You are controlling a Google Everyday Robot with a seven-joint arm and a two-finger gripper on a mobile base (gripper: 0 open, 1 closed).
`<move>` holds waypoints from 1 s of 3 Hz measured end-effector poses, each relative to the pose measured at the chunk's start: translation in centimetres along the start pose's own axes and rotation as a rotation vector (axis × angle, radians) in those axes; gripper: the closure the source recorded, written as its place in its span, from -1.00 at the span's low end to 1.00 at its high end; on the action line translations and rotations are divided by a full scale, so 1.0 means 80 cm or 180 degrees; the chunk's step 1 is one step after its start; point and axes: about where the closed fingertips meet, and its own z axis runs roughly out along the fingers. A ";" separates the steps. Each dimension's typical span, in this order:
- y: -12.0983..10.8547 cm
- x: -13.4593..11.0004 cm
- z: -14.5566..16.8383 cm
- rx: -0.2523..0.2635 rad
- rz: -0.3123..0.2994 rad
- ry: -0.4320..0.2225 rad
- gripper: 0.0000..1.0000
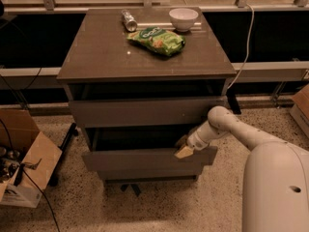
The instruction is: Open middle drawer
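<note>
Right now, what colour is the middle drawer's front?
Plain grey-brown on the middle drawer front, with the gripper at its top edge; the camera view shows it.

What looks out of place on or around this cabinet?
The can lies on its side on the cabinet top. The middle drawer stands partly open, with the gripper at its front's upper right edge.

Chip bag (157, 41), can (129, 20), white bowl (183, 18), cardboard box (24, 153)

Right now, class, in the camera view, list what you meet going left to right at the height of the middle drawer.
From the left: cardboard box → middle drawer → end effector, at the drawer's right end → robot's white body.
</note>
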 end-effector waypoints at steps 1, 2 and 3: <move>0.000 0.000 0.000 0.0000 0.0000 0.0000 0.70; 0.024 0.007 -0.006 0.0025 0.0109 0.0014 0.34; 0.048 0.003 -0.086 0.0545 0.0505 -0.0101 -0.12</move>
